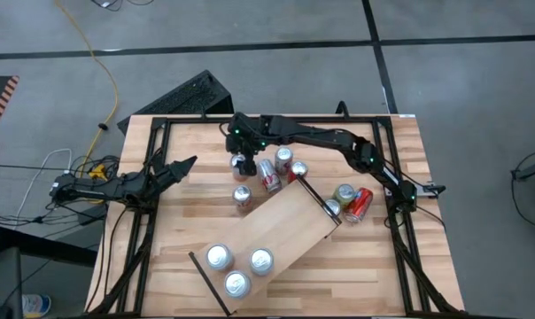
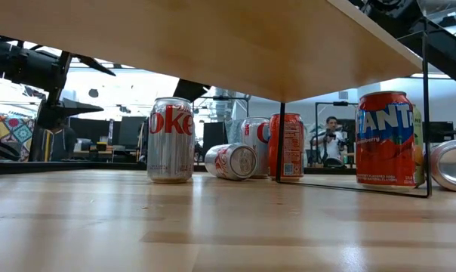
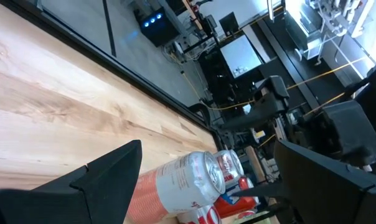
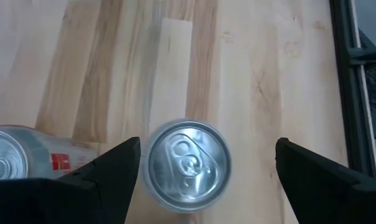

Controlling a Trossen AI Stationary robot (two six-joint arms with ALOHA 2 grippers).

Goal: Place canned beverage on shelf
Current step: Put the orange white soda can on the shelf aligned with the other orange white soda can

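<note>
Striped butcher-block tabletop (image 1: 374,257) on a grey workshop floor, desks and a seated person way back in the low view. The right gripper (image 1: 240,152) hangs straight above an upright silver can (image 4: 188,163), fingers spread wide with the can top sitting between them, not touching it. Just beside that one lies a tipped silver-and-red can (image 4: 26,158). More cans cluster nearby, plus a red Fanta can (image 2: 386,137) on the table. The pale plain-wood shelf board (image 1: 285,226) sits diagonally mid-table, three silver cans (image 1: 236,268) standing on its near end. The left gripper (image 1: 181,168) waits at the left edge, fingers apart.
</note>
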